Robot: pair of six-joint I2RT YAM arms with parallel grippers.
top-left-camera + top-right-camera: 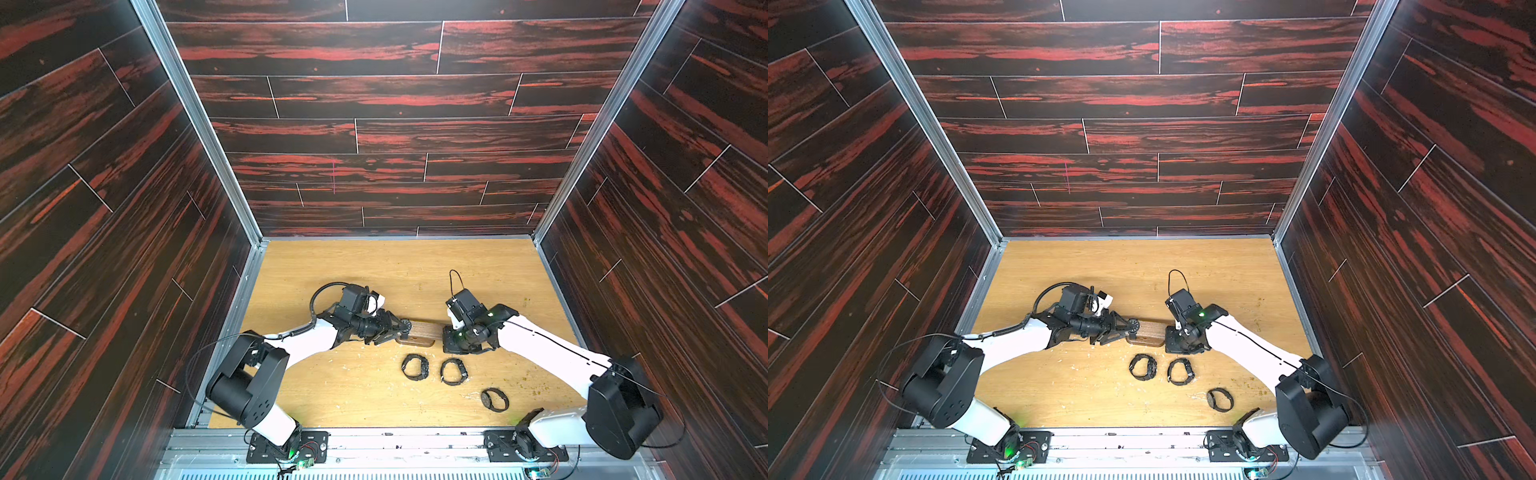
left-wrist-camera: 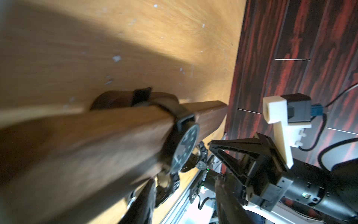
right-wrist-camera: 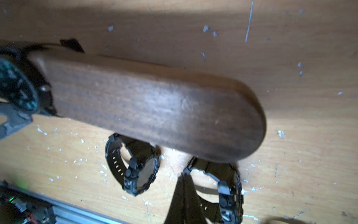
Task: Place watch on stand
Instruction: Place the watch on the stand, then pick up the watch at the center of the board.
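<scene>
Brown wooden stand [image 3: 155, 108] carries a watch [image 2: 184, 149] strapped round its bar; left tool [image 1: 399, 330] open beside that watch; right tool [image 3: 183, 184] closed at the opposite end.

White links [image 1: 548, 353] — black joints [image 1: 249, 382]

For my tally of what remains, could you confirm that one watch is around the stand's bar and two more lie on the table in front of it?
Not quite: three loose watches lie on the table, not two, as both top views show. One watch is indeed around the stand's bar.
</scene>
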